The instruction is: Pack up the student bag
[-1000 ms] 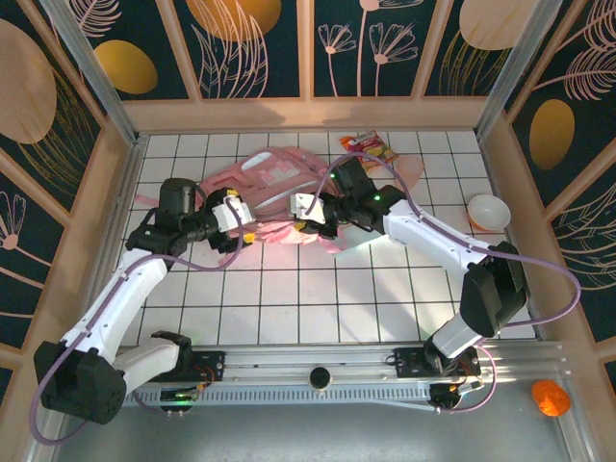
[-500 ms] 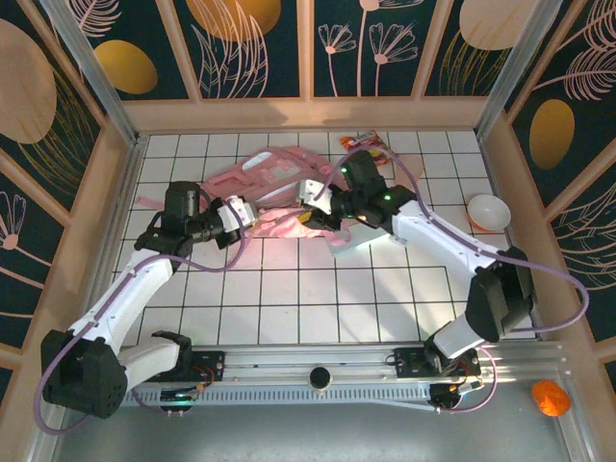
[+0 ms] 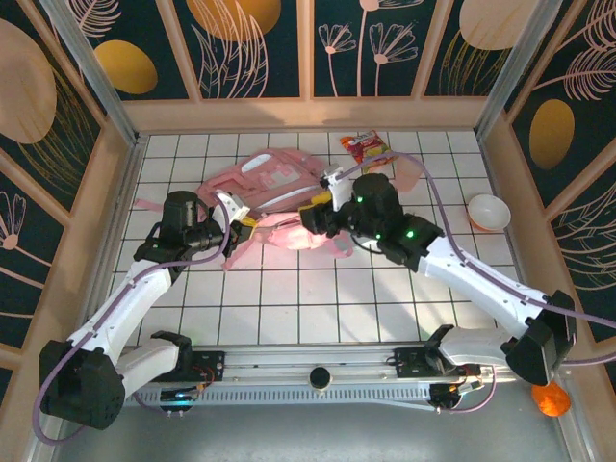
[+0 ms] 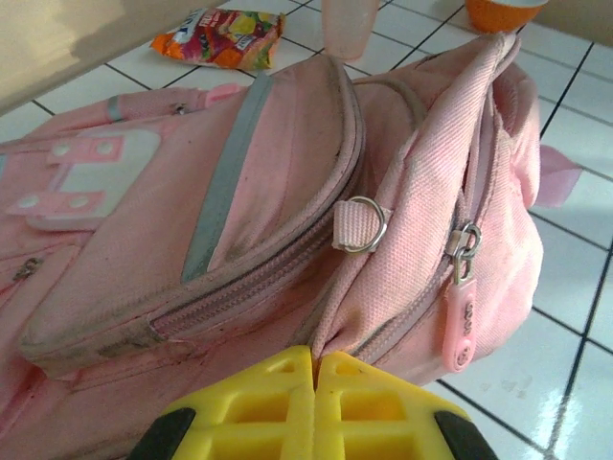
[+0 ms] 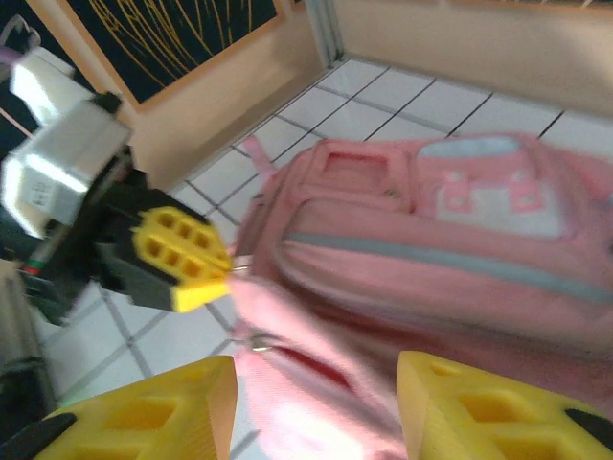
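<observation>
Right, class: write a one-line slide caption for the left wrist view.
Left gripper, shut, at the pink bag's zipped edge; snack packet and cup behind.

Pink student bag (image 3: 274, 183) — soft, lying flat

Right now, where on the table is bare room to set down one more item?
Bare: the near tiles between the student bag and the base rail, and the far left corner tiles. Crowded: around the bag, where the left gripper and right gripper meet.
</observation>
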### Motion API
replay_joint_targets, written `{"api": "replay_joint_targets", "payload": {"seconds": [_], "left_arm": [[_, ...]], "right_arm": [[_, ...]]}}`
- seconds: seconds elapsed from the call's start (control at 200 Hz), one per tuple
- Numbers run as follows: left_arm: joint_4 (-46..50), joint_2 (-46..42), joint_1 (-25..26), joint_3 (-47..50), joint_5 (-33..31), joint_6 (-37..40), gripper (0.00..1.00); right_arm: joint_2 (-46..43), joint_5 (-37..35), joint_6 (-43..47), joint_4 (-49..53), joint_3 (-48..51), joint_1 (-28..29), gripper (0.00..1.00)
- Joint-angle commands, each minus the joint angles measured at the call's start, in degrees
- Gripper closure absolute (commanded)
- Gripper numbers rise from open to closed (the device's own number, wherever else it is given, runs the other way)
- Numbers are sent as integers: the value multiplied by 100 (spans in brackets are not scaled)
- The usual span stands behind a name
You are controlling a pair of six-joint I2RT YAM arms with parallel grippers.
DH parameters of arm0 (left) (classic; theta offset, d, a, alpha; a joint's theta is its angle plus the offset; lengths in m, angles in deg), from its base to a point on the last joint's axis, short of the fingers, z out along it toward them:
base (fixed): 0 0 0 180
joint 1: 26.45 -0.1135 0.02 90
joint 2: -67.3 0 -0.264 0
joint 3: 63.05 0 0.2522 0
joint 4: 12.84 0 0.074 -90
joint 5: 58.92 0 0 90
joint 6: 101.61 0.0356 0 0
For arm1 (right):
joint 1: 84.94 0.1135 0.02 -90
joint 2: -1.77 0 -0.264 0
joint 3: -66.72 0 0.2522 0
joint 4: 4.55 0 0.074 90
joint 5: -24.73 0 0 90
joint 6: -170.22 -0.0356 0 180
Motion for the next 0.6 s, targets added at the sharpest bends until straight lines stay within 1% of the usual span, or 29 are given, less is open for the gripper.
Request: {"api": "replay_joint_targets", "payload": {"seconds": [0.0,0.095,0.255,0.43,0.53,0.596], "left_arm": [[-498,25,-2,-101,566,-543,100],[-450,113,0,-200,588,-636,100],[-471,163,0,-286,498,-705,100],[-484,209,2,-327,490,-707,100],[-424,145,2,-300,358,-551,100],[-392,102,2,-281,274,-437,100]], "right_arm": [[144,-740,-2056,385,-166,347,54],[407,-938,-3293,514,-220,585,54],[680,-1535,-4591,557,-264,1061,52],[1147,-1673,-5069,682,-438,1096,46],[1081,-1456,-5247,302,-295,848,40],[953,-1303,-5416,-114,-99,674,36]]}}
